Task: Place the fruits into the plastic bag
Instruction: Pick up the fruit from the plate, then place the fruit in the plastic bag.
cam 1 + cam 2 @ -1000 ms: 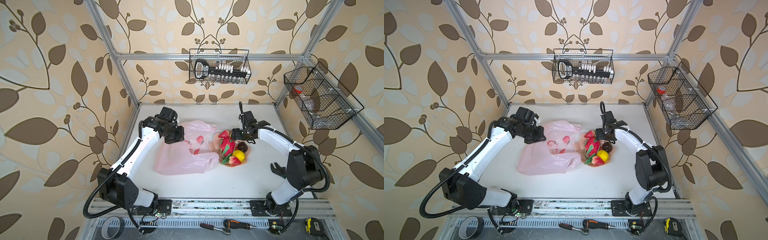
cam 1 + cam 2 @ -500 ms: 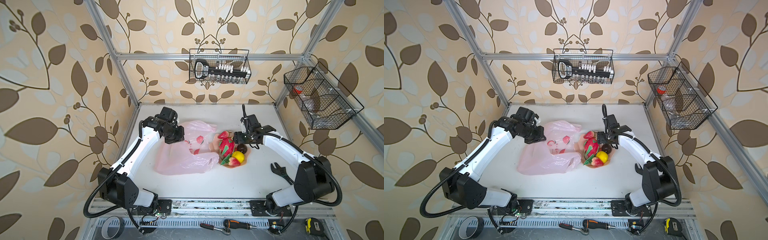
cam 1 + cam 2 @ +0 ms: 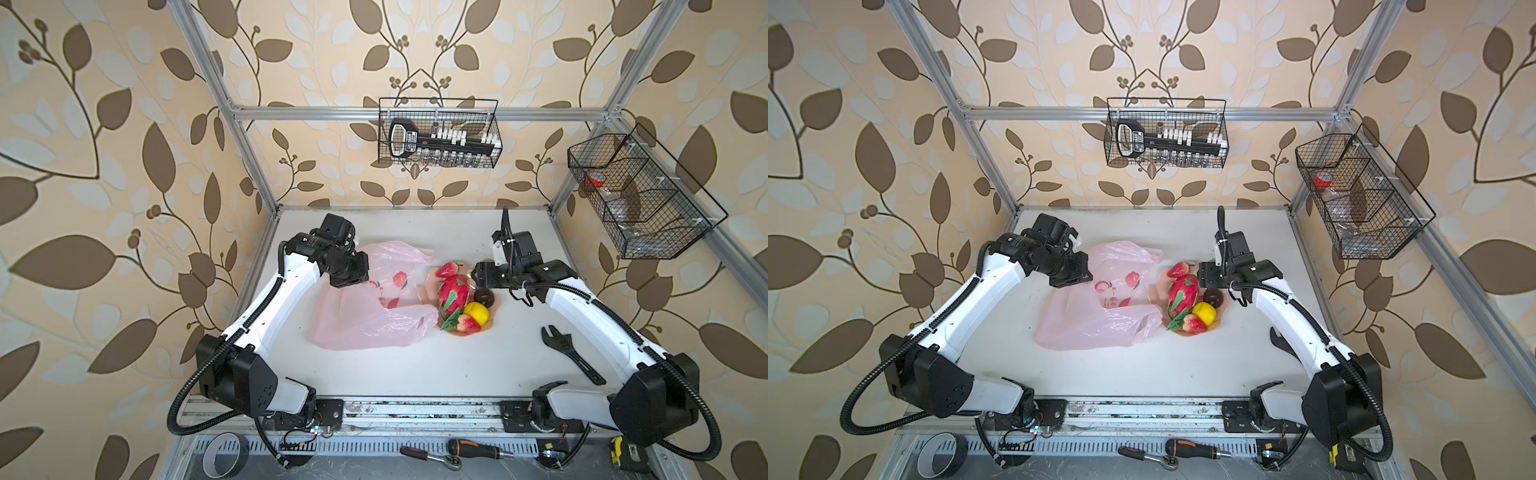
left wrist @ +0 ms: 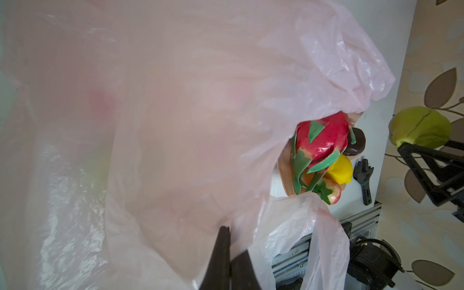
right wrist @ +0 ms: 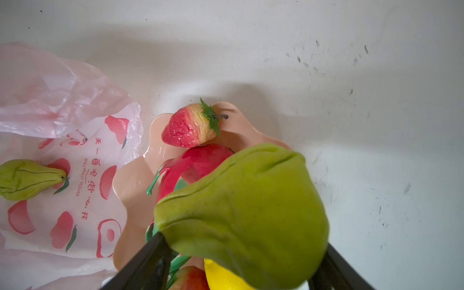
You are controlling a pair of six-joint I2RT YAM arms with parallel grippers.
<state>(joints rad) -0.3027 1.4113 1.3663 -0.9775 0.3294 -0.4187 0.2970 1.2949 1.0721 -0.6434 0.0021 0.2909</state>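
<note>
we find the left fingers [image 4: 226, 261] clenched on a fold of the plastic bag [image 3: 365, 328], holding that edge raised off the surface [image 3: 415, 370]. the rest of the bag lies crumpled on the surface at 9 o'clock of the plate [image 3: 427, 290]. one handle loop ends just beside the plate's rim at 7 o'clock.

the right fingers [image 5: 148, 266] grasp a green pear [image 5: 246, 213] across its wide body. we see it held in the air above the plate's 1 o'clock edge, apart from the other fruits.

fruits on the plate, as seen in a top view:
- dragon fruit [image 3: 453, 291]: centre, green leaves pointing to 6 o'clock.
- strawberry [image 3: 448, 269]: 11 o'clock, touching the dragon fruit.
- dark brown fruit [image 3: 484, 296]: 3 o'clock.
- lemon [image 3: 476, 312]: 4 o'clock, just beside the dark brown fruit.
- second strawberry [image 3: 467, 324]: 5 o'clock, touching the lemon.

a second pear [image 5: 27, 179] lies on the bag's printed film, stem end toward the plate. a black wrench [image 3: 569, 357] lies on the surface at 4 o'clock, well apart from the plate.
</note>
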